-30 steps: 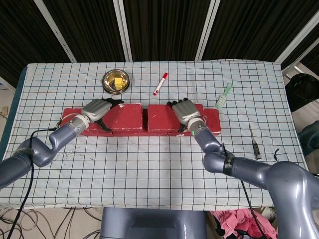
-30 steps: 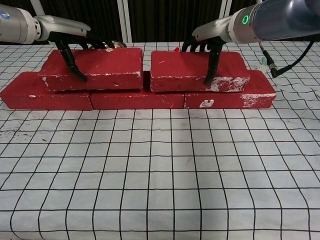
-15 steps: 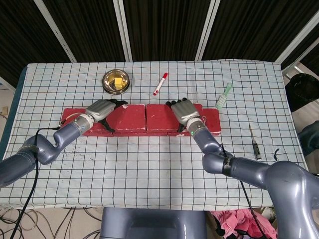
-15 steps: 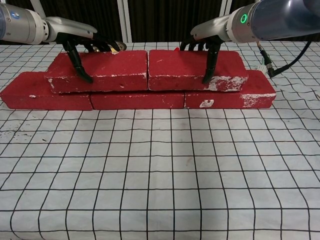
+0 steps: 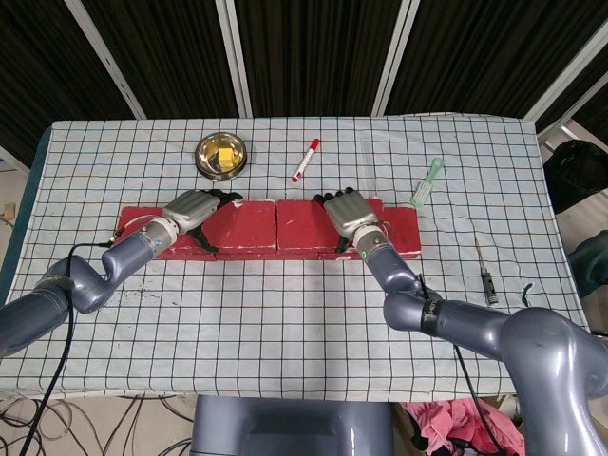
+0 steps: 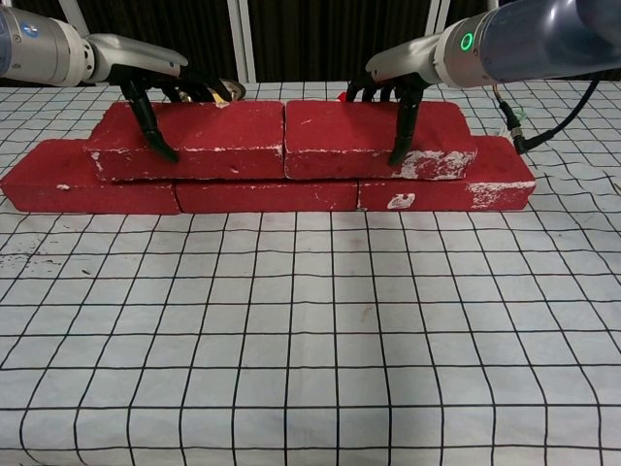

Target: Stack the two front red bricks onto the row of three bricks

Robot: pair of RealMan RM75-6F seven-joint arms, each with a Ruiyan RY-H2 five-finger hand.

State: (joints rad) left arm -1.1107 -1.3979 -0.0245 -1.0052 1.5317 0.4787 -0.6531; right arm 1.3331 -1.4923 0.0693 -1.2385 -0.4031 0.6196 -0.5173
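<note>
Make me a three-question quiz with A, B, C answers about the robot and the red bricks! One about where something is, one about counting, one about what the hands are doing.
1. Where is the red marker pen?
A. Behind the bricks
B. In the bowl
C. On a brick

2. How many rectangular red bricks are there?
A. Three
B. Five
C. Seven

3. What is the left robot hand doing?
A. Gripping an upper brick
B. Holding the pen
C. Lying flat on the cloth

Answers:
A: the red marker pen lies on the checked tablecloth beyond the stack.
B: two upper bricks sit on the row of three.
A: the left robot hand clasps the left upper brick.
</note>
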